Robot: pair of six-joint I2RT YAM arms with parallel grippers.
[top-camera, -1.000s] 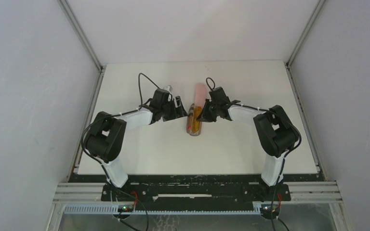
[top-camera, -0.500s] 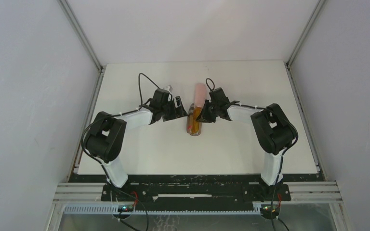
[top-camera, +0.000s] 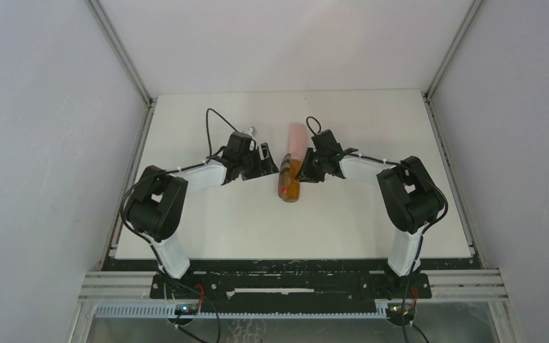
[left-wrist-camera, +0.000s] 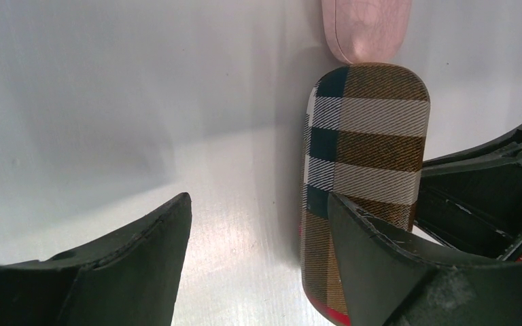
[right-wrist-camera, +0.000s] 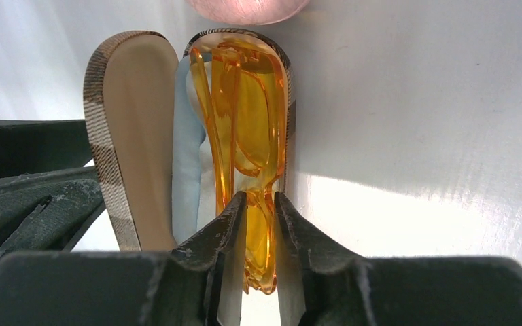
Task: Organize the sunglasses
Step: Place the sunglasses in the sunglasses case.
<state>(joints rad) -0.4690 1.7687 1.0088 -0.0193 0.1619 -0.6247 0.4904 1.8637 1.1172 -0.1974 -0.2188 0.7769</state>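
Note:
The orange sunglasses lie folded in an open brown plaid case, beside a light-blue cloth. My right gripper is shut on the near end of the orange sunglasses. The case's lid stands open to the left. In the left wrist view my left gripper is open, and its right finger rests against the plaid outside of the lid. From above, the case lies between the left gripper and the right gripper. The black sunglasses are out of view.
A pink case lies just beyond the brown case, end to end with it; it also shows in the left wrist view and the right wrist view. The white table has raised edges left and right.
In the top view the brown case now shows more of its brown plaid side and less of its pale inside. The right gripper has shifted slightly. The left arm has barely moved.

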